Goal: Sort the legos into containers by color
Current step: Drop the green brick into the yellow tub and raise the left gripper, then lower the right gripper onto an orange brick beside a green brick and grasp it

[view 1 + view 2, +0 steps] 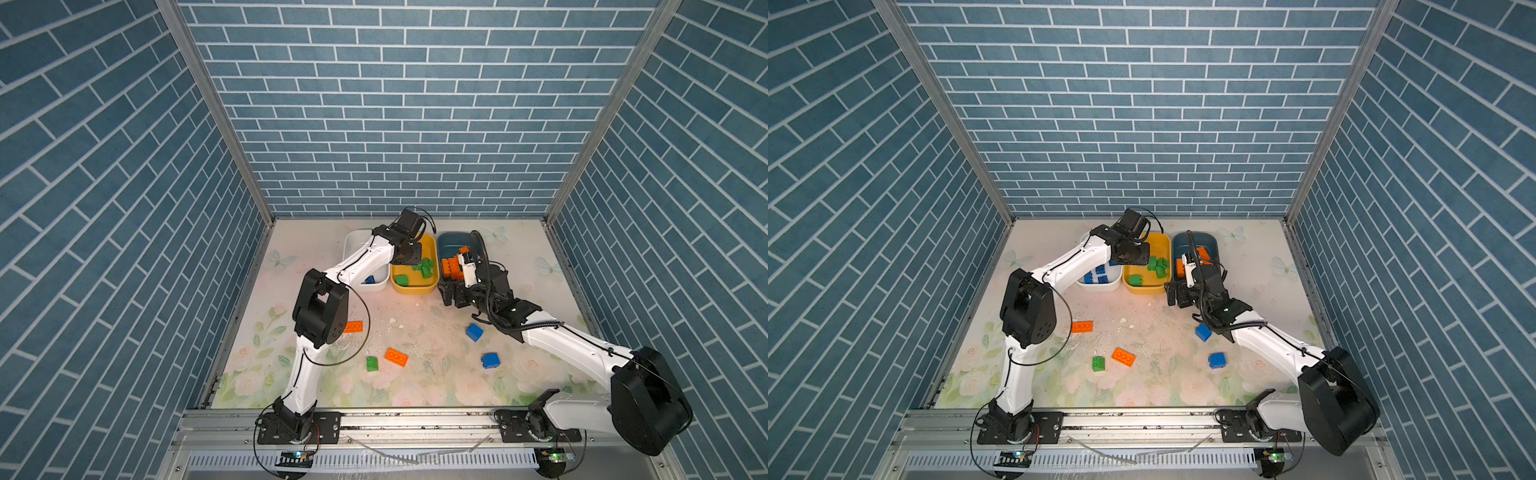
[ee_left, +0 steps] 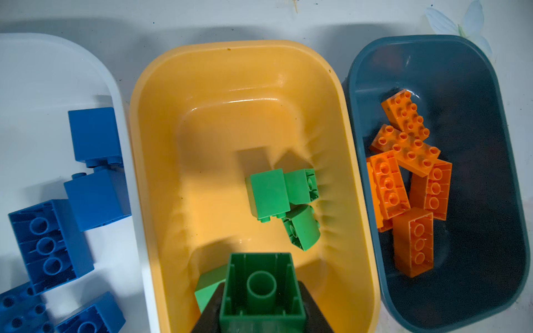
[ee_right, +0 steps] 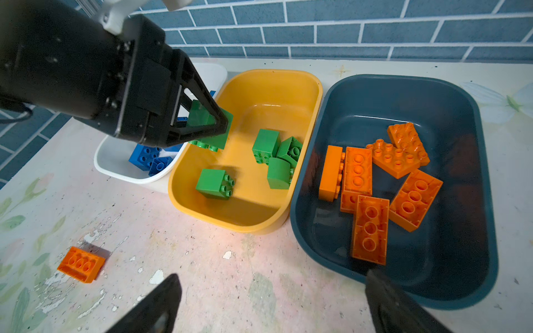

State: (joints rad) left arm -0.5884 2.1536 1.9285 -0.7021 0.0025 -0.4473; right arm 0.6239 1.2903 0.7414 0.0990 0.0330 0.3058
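My left gripper (image 2: pixel 262 299) is shut on a green lego (image 2: pixel 262 284), hollow underside facing the camera, above the yellow container (image 2: pixel 230 47). Four other green legos (image 2: pixel 284 199) lie inside it. The white container (image 2: pixel 57 57) holds blue legos (image 2: pixel 96 135), and the teal container (image 2: pixel 490 201) holds several orange ones (image 2: pixel 406 150). My right gripper (image 3: pixel 274 276) is open and empty over the bare table in front of the teal container (image 3: pixel 450 291). In both top views the left gripper (image 1: pixel 409 255) (image 1: pixel 1136 254) hangs over the yellow container.
Loose legos lie on the flowered table: two orange (image 1: pixel 353 327) (image 1: pixel 396 357), one green (image 1: pixel 372 364), two blue (image 1: pixel 474 332) (image 1: pixel 490 360). The three containers stand side by side near the back wall. Brick-pattern walls close in three sides.
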